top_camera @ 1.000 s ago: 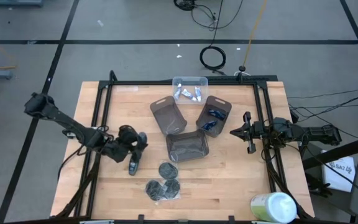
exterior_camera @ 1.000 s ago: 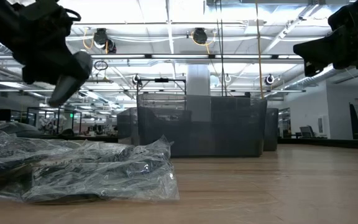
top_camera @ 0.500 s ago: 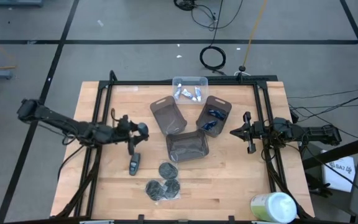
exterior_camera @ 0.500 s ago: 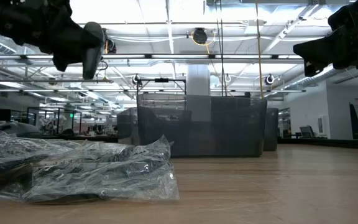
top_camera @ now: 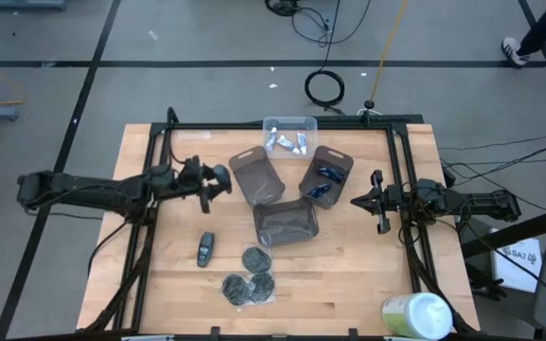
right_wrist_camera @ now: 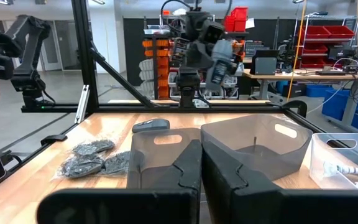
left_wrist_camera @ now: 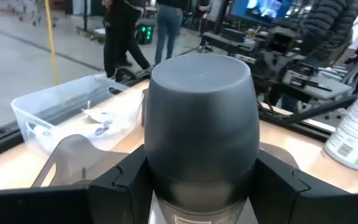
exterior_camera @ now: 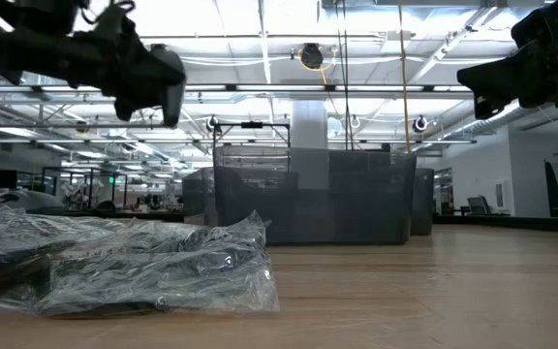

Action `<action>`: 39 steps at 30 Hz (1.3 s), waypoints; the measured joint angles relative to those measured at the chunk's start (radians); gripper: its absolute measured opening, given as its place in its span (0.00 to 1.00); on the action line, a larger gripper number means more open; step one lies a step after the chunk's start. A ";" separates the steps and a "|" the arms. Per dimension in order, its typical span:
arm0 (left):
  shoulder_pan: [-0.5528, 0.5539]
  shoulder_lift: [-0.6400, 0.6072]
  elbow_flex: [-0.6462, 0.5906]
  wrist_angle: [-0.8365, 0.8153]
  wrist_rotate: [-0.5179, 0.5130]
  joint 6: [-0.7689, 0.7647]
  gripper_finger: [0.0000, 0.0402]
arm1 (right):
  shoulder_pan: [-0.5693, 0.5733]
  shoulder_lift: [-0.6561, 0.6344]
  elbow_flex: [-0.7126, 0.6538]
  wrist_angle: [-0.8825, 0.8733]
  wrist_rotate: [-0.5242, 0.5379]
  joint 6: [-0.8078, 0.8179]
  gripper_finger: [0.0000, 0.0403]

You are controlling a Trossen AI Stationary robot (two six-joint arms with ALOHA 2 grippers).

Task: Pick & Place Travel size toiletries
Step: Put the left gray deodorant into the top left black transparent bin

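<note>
My left gripper (top_camera: 210,183) holds a grey-blue oval stick (left_wrist_camera: 201,124) and hovers above the table just left of the left smoky-grey tray (top_camera: 256,177); the right wrist view shows the same stick (right_wrist_camera: 219,62) in the air. A second stick (top_camera: 205,248) lies flat on the wood. Dark-grey discs (top_camera: 249,283) in clear wrap lie near the near edge. White tubes (top_camera: 287,142) lie in the clear tray, and dark-blue bottles (top_camera: 325,180) in the right smoky tray. My right gripper (top_camera: 378,202) waits shut at the table's right side. My left gripper pinches the oval stick between its two fingers (left_wrist_camera: 123,180), which sit on the stick's two sides near its lower end (left_wrist_camera: 197,186). The fingers come level from the table's left. The stick is lifted clear, and its rounded end (left_wrist_camera: 201,74) pokes out past the fingertips.
Three smoky-grey trays (top_camera: 285,224) and a clear tray (top_camera: 289,128) stand at the table's middle and far side. A big pale-green-and-white container (top_camera: 417,315) stands at the near right corner. A black frame (top_camera: 159,170) runs along the table's sides. People stand in the room beyond.
My left gripper, holding the stick throughout, has risen and moved toward the far edge and to the right, from over the lying stick to beside the left smoky tray. The held stick has swung from slanting to nearer upright. The right arm has kept still.
</note>
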 joint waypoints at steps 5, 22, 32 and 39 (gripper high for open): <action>0.095 0.108 0.082 -0.022 0.110 -0.023 0.49 | 0.000 0.000 0.000 0.000 0.000 0.000 0.01; 0.229 0.567 0.620 -0.572 0.170 0.098 0.49 | 0.000 0.000 0.000 0.000 0.000 0.000 0.01; 0.282 0.729 0.669 -0.605 0.170 0.076 0.49 | 0.000 0.000 0.000 0.000 0.000 0.000 0.01; 0.283 0.792 0.669 -0.618 0.170 0.049 0.49 | 0.000 0.000 0.000 0.000 0.000 0.000 0.01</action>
